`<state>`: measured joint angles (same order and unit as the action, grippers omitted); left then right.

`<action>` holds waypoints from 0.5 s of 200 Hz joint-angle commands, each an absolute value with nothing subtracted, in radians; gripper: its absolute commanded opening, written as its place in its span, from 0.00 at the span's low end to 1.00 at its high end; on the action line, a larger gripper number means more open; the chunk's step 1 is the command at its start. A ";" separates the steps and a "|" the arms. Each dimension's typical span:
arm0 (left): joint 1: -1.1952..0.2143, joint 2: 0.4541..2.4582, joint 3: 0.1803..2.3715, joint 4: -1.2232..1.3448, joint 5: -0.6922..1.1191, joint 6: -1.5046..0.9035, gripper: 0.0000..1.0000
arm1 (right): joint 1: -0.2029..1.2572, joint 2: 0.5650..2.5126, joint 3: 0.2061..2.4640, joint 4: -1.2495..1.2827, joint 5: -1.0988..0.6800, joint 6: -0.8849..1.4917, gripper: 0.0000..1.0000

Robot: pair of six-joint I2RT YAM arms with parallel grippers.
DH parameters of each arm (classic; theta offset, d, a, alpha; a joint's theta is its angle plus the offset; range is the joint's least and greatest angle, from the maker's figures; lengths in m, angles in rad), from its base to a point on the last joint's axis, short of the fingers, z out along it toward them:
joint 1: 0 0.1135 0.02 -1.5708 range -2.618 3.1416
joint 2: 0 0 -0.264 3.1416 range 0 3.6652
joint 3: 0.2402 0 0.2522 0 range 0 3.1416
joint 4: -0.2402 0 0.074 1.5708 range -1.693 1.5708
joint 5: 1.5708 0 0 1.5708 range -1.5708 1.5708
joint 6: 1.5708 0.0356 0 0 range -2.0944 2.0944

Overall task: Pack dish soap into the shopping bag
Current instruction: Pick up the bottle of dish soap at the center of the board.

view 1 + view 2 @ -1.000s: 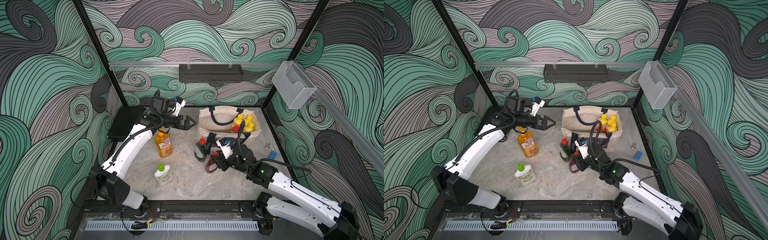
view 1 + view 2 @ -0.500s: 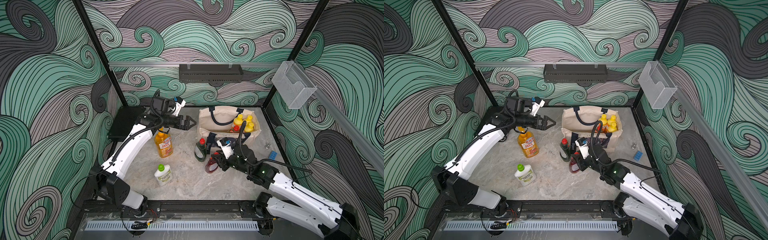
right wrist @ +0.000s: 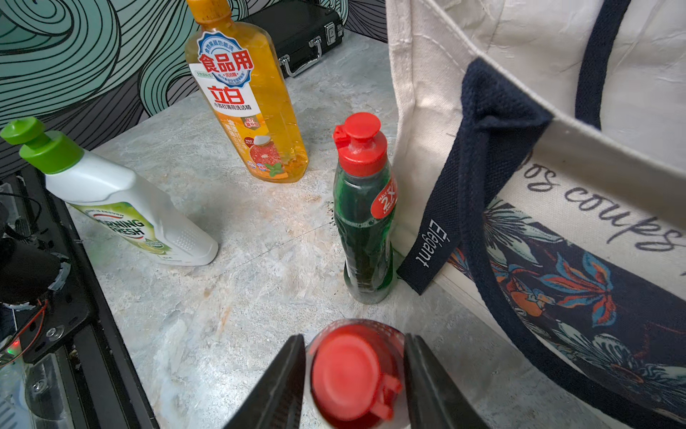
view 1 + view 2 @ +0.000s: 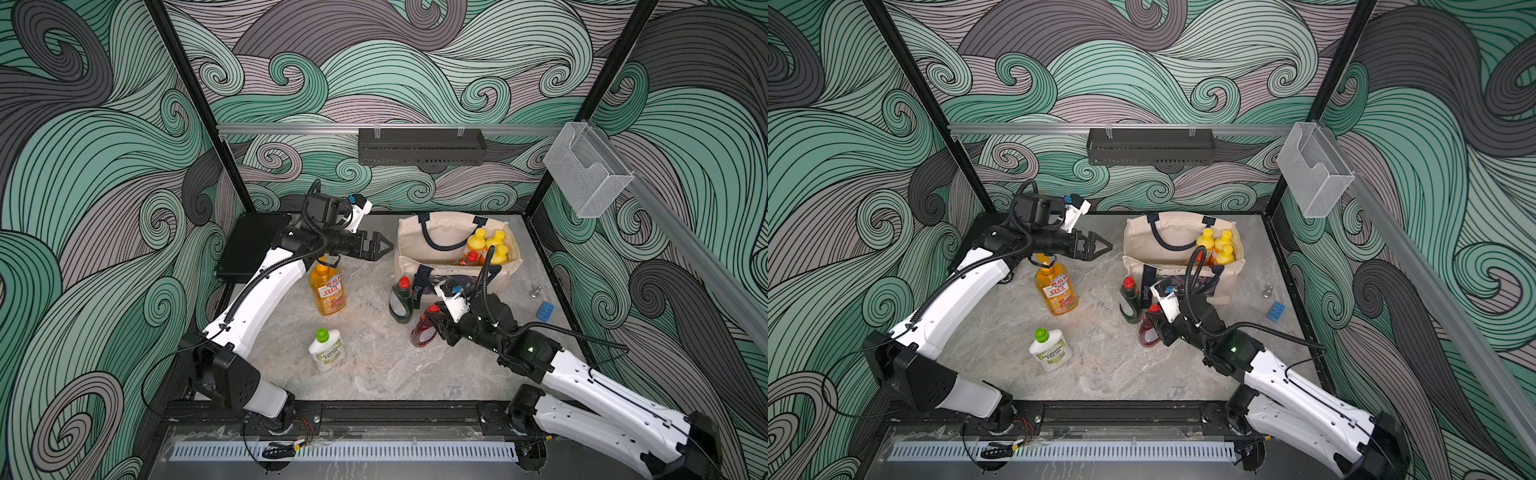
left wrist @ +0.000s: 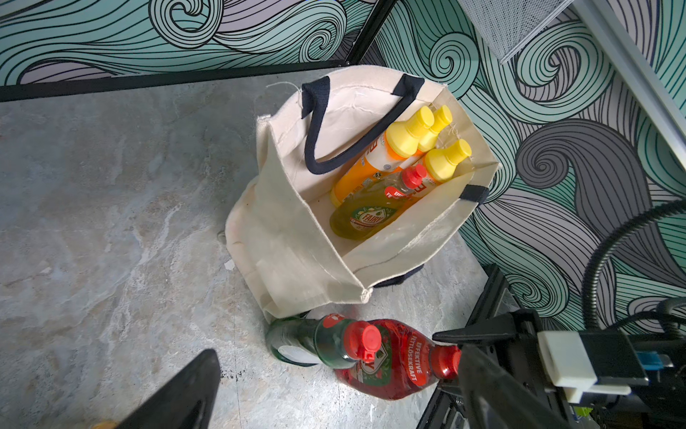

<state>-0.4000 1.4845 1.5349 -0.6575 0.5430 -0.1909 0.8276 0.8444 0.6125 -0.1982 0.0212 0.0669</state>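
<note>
Between right fingers (image 3: 276, 382), red bottle (image 3: 349, 373)

Top views look down; close wrist views share the shopping bag (image 5: 282, 230).

the left arm (image 4: 270, 299) and the right arm (image 4: 590, 382) share one build: glossy white shells on the long links, matte black housings at the joints. a black ribbed cable conduit (image 4: 249, 286) runs along each. small dark screws dot the white shells. a green light (image 4: 530, 348) glows on the right arm's black wrist. each wrist carries a white camera mount (image 4: 358, 212) with a blue plug. the left claw (image 4: 384, 247) and the right claw (image 3: 352, 340) have black fingers (image 3: 278, 382) tapering to points.
</note>
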 commanded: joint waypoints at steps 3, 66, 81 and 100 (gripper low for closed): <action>-0.405 1.496 1.534 -0.655 0.545 -0.177 0.99 | 0.842 0.863 0.617 -0.178 0.056 0.020 0.50; -0.407 1.499 1.534 -0.657 0.543 -0.176 0.99 | 0.860 0.875 0.615 -0.147 0.088 0.005 0.48; -0.407 1.499 1.534 -0.658 0.543 -0.176 0.99 | 0.862 0.855 0.607 -0.137 0.099 0.005 0.46; -0.407 1.499 1.534 -0.658 0.543 -0.176 0.99 | 0.862 0.837 0.602 -0.128 0.106 0.005 0.44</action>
<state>-0.4019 1.4952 1.5349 -0.6575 0.5426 -0.1905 0.8555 0.8688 0.6125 -0.1699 0.0750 0.0120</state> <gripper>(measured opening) 0.986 0.448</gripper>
